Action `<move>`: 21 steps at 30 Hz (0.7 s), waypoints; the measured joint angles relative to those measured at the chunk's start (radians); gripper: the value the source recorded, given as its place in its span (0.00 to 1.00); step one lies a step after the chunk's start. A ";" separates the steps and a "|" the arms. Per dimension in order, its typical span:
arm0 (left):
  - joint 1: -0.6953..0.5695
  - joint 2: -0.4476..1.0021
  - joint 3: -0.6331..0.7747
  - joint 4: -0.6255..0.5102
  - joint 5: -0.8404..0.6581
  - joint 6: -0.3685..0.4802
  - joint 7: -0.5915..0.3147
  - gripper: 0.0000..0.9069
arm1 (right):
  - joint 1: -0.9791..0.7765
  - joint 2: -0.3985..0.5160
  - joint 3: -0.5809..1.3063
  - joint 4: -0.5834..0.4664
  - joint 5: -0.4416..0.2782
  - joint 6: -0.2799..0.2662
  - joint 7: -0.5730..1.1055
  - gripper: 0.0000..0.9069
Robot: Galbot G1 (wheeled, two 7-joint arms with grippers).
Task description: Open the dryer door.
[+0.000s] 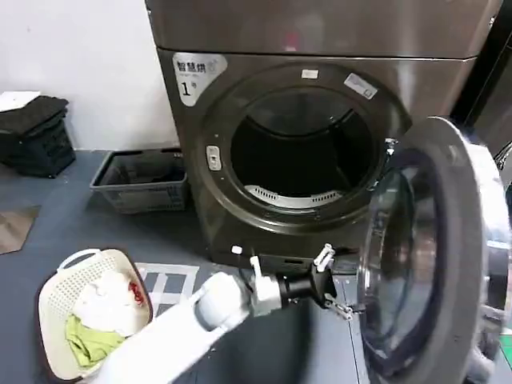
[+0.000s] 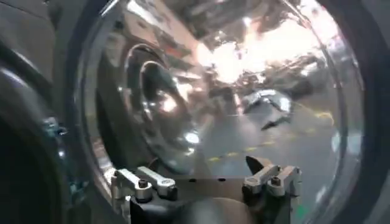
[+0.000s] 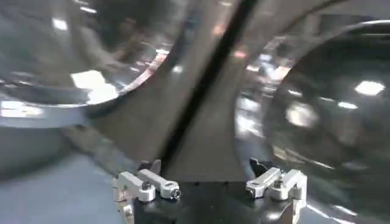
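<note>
Grey floor, white wall behind; bronze-grey dryer (image 1: 320, 152) at centre, drum mouth exposed. Dryer door (image 1: 448, 256) already swung wide to the right, chrome rim facing near. Left gripper (image 1: 332, 282) low in front of the machine, just beside the door's inner edge — fingers spread, holding nothing. Right gripper (image 3: 207, 185) likewise spread and empty, facing chrome rims close by. Best now: push gently on the inner face, outward along the hinge arc — no snagging the rim.

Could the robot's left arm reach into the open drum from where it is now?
Probably yes. The dryer door is swung wide to the right, leaving the drum opening uncovered. The left gripper, fingers open, sits just below and in front of the opening, beside the door's inner glass, with nothing between.
</note>
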 joint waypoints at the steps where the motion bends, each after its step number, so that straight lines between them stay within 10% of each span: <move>1: -0.005 -0.007 0.007 0.005 0.000 0.000 0.000 1.00 | 0.001 0.010 0.014 -0.005 -0.009 -0.005 0.022 1.00; 13: -0.066 -0.103 0.091 0.076 0.021 -0.011 -0.005 1.00 | 0.017 0.111 0.184 -0.063 -0.086 -0.139 0.353 1.00; 21: -0.108 -0.152 0.124 0.133 0.025 -0.025 -0.010 1.00 | 0.015 0.139 0.276 -0.086 -0.088 -0.332 0.609 1.00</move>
